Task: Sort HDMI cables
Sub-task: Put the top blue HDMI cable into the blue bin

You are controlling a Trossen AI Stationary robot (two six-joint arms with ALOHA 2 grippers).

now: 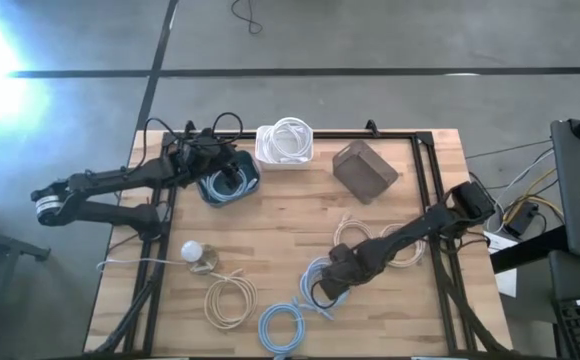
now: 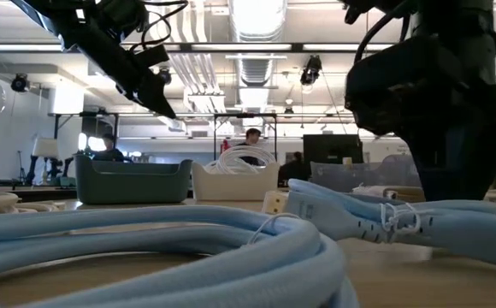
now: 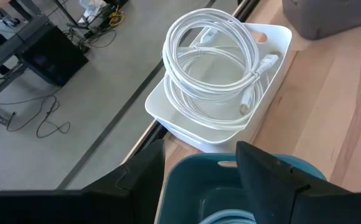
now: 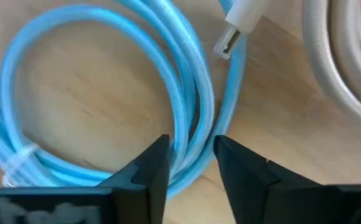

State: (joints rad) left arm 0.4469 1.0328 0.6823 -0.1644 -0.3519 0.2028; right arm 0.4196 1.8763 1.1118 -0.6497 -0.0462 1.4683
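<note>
My left gripper (image 1: 232,172) hovers open above the teal bin (image 1: 210,192); a light blue cable (image 3: 227,218) lies in that bin. Beside it, the white bin (image 3: 274,46) holds white HDMI coils (image 3: 211,59). My right gripper (image 1: 322,288) is down on a light blue coil (image 4: 99,93) near the table's middle front, its fingers closing around the coil's strands. Another light blue coil (image 1: 282,326) lies flat near the front edge. Beige coils (image 1: 230,300) (image 1: 398,246) lie flat on the wood. My right gripper is closing on two strands of the light blue coil's ring (image 4: 192,149) between its two fingers. It comes from above, pointing down, across the strands. The coil lies flat on the table; its white plug (image 4: 239,25) rests beside the ring.
A grey-brown bin (image 1: 363,170) stands to the right of the white bin. A round white bulb with a thin cord (image 1: 192,252) sits at the left front. A black frame (image 1: 422,170) edges the table. People show in the room behind (image 2: 250,137).
</note>
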